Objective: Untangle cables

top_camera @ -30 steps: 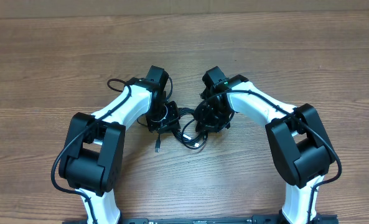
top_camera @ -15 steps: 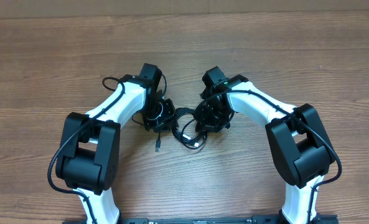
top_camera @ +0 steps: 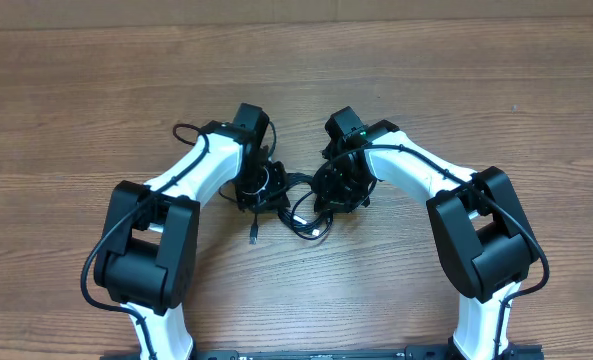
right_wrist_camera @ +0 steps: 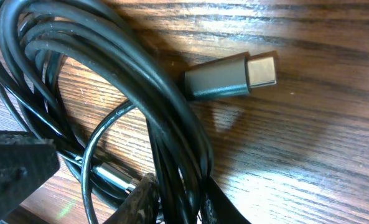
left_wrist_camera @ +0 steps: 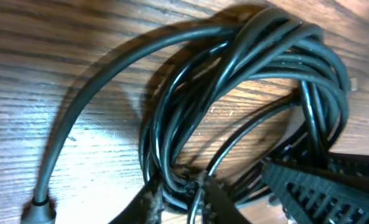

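Observation:
The cables are thin black cords bunched in loops on the wooden table between my two grippers. One plug end trails toward the front. My left gripper sits at the bundle's left side. In the left wrist view its fingertips are closing on a few strands of the cables. My right gripper is at the bundle's right side. In the right wrist view the right gripper is part open around a thick bunch of strands. A grey plug with a silver tip lies free beside them.
The wooden table stretches all round the arms. The ridged black finger of the other gripper shows in each wrist view, close to the bundle. Thicker black cords run along both white arms.
The left wrist swung out to the left and back, then returned to the bundle's left side. The right arm and the cable loops have not visibly moved.

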Controlling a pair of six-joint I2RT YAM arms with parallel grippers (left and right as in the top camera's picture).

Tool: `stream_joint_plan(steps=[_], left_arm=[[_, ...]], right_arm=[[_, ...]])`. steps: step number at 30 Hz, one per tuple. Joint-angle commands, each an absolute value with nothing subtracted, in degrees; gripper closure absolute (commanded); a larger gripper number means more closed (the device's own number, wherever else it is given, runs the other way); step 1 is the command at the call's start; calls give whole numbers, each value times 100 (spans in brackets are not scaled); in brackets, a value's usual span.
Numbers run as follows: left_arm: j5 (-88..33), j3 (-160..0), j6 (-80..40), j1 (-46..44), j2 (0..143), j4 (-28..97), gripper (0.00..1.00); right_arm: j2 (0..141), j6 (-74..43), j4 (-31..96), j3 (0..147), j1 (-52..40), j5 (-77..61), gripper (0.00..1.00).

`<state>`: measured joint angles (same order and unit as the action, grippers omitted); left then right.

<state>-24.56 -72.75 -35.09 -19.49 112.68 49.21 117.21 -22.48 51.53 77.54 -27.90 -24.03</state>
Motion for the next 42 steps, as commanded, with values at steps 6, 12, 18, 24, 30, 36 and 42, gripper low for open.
stream_joint_plan(steps=[6, 12, 18, 24, 30, 36, 42], left_arm=[[-1900, -7369, -3913, -2222, 11314, 4777, 80], [-1686, -7360, -3946, -2362, 11314, 4781, 79], [-1581, -7358, -3951, -2414, 11314, 4768, 80], [-1306, -7297, -4289, -2421, 11314, 4700, 79], [-1315, -7157, -4289, -2482, 11314, 4344, 80], [-1302, -7133, -4289, -2580, 11314, 4228, 82], [-1186, -7002, -4397, -2639, 11314, 4136, 78]], right_arm=[[11542, -2274, 5127, 7703, -2829, -2449, 80], [11542, -2274, 5127, 7701, -2829, -2449, 80], [11542, -2274, 5127, 7701, -2829, -2449, 80], [11542, -2274, 5124, 7693, -2829, -2447, 80], [11542, -2274, 5124, 7693, -2829, -2447, 80], [11542, -2272, 5124, 7693, -2829, -2447, 80], [11542, -2272, 5124, 7693, -2829, -2447, 80]])
